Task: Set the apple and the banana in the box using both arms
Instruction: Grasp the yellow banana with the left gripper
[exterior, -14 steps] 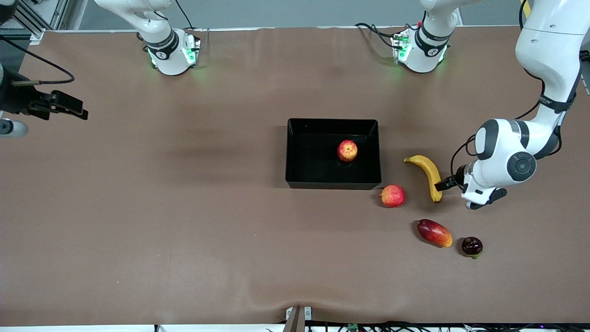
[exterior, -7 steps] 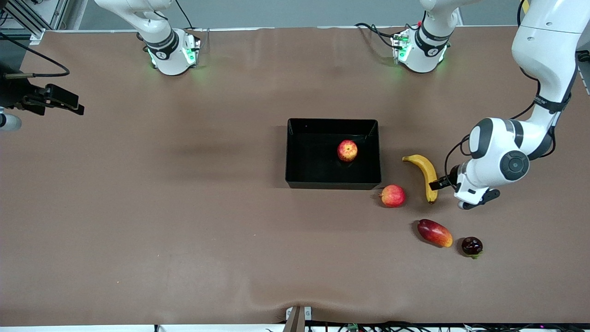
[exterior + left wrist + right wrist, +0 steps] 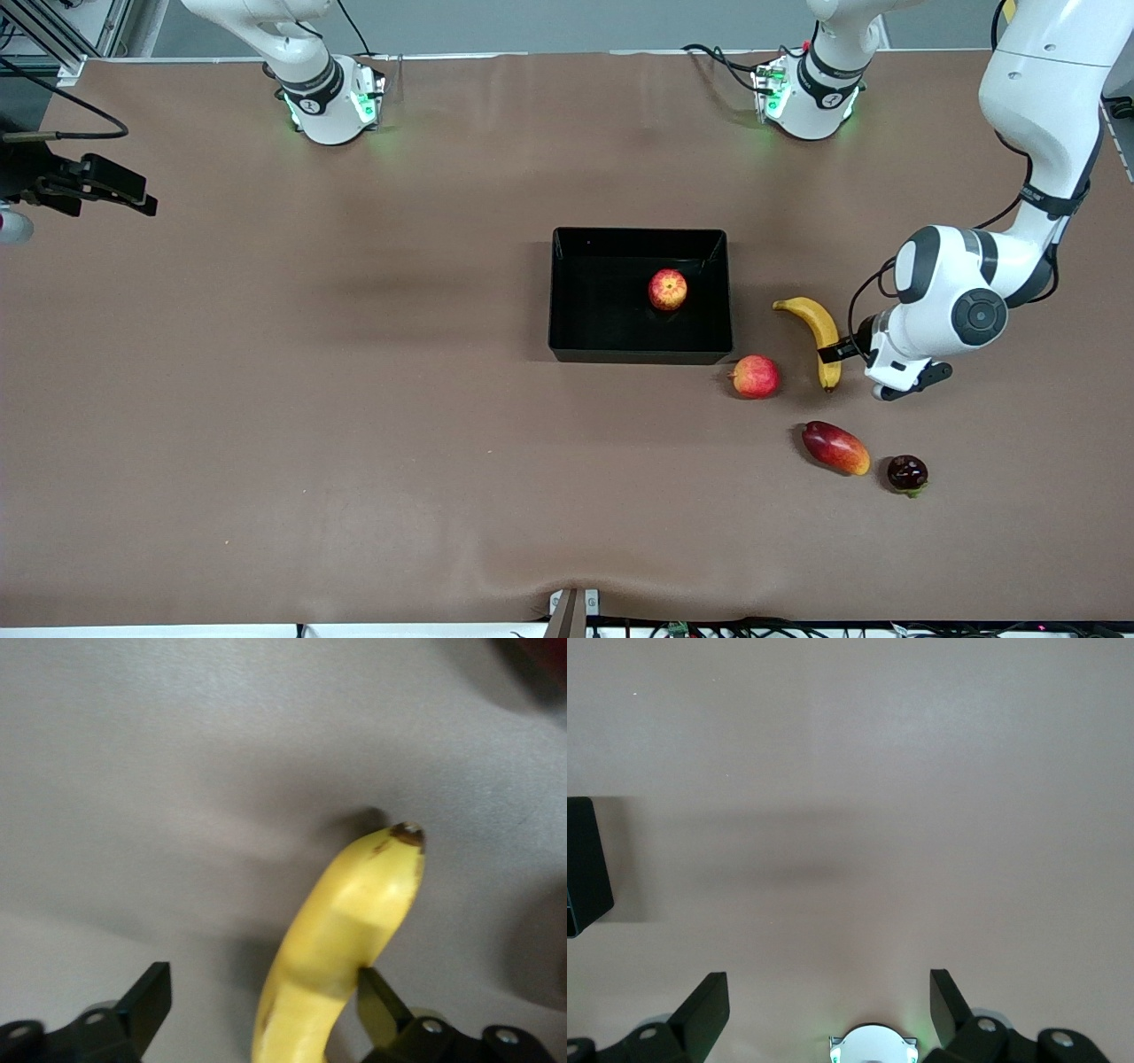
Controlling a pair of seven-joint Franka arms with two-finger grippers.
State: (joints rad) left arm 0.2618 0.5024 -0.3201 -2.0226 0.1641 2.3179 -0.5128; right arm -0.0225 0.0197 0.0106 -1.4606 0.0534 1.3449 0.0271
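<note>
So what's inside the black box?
Only one fruit: the small round deep-red apple sits in the shallow glossy black plastic box, toward the left arm's end. The rest of its floor shows bare, and nothing covers any part of it.

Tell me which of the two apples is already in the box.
The deep-red, yellow-streaked apple lies inside the black box; the paler apple sits on the table outside it, nearer the front camera.
</note>
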